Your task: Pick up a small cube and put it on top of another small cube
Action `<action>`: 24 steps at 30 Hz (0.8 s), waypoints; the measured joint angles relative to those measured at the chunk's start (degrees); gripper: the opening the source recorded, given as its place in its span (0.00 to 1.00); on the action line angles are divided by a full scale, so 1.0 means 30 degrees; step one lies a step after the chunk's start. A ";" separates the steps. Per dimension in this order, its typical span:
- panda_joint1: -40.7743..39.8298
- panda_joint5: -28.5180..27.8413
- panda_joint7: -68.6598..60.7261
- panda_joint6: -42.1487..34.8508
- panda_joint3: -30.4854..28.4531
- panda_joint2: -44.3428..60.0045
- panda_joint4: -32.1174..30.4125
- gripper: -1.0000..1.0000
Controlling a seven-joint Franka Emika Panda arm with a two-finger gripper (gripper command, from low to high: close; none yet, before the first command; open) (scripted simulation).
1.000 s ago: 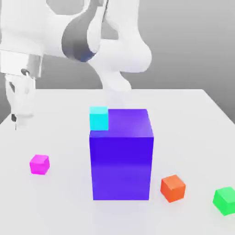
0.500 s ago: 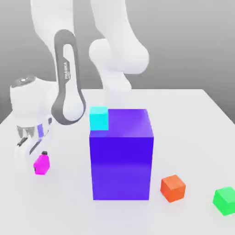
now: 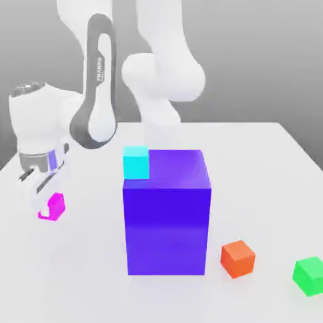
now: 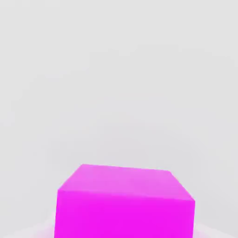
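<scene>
- Five blocks on the white counter [image 3: 265, 164], and the one that matters is at the exterior view's far left: the small cube [image 3: 52, 206], bright magenta, sitting right in the pincer [image 3: 44, 207].
- The pincer is closed down narrow on that small cube, coming at it from above. The cube looks a bit tilted and I'd guess it's just off the counter, though I can't say for sure it has cleared.
- Gripping from the top makes sense to me: it leaves the cube's underside free to be set flat on something else.
- To the pincer's right in the exterior view, well apart, is the big blue-purple block [image 3: 167, 214], with a cyan cube [image 3: 135, 162] perched on its top corner nearest the pincer. Up there it reads like the obvious stacking target, but that's my guess.
- Further right of the pincer, low down on the counter, are an orange cube [image 3: 238, 258] and a green cube [image 3: 309, 275], both far from the action.
- The exterior view gives the whole layout and the arm [image 3: 101, 94] bending down over the left side.
- The hand view gives the close-up instead: the small cube [image 4: 124, 204] seen big against bare counter, top face and one side clear, so you can tell it's centred under the hand.
</scene>
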 joint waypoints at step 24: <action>0.4014 -1.4241 -2.0517 -0.4292 0.3156 0.5339 0.9953 0.00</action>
